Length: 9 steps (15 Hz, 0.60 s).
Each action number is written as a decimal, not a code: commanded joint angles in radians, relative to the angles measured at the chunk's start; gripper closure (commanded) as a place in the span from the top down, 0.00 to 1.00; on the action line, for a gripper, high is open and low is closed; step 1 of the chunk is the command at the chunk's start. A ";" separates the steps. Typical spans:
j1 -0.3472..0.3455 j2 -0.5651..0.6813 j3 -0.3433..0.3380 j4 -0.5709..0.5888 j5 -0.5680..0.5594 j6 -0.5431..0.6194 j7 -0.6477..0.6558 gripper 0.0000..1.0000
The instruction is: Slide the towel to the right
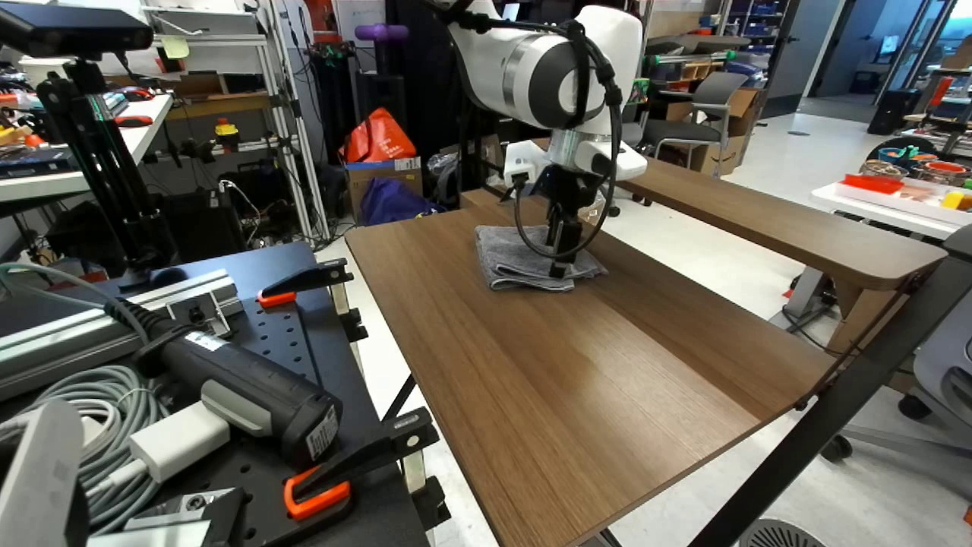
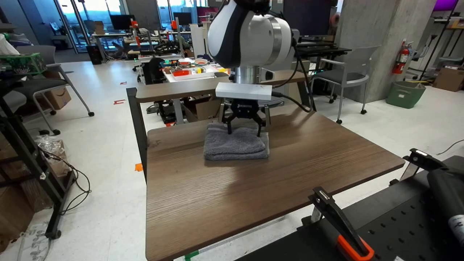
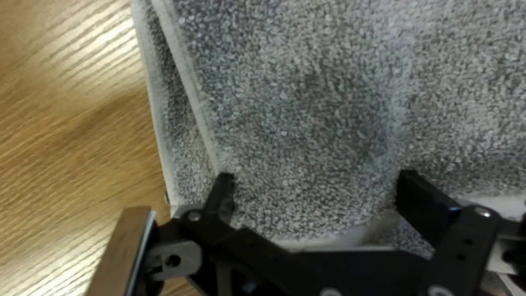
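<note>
Where the towel (image 2: 232, 145) lies: folded on the brown bench (image 2: 224, 203), below the hand (image 2: 244, 133), in both exterior views
Hand: fingers (image 3: 220, 193) spread apart, towel showing between them in the wrist view; whether the tips touch it, I cannot tell
Pale hem (image 3: 187, 76): along the towel's layered edge, sharp in the wrist view alone
Coiled cable (image 1: 142, 404): grey, in an exterior view only
Fire extinguisher (image 2: 401, 59): red, in an exterior view only
</note>
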 commanded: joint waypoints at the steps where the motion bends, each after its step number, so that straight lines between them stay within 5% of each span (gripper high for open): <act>1: -0.049 -0.002 -0.004 -0.043 0.053 -0.009 -0.025 1.00; 9: -0.145 -0.058 -0.020 -0.176 0.138 0.003 -0.016 1.00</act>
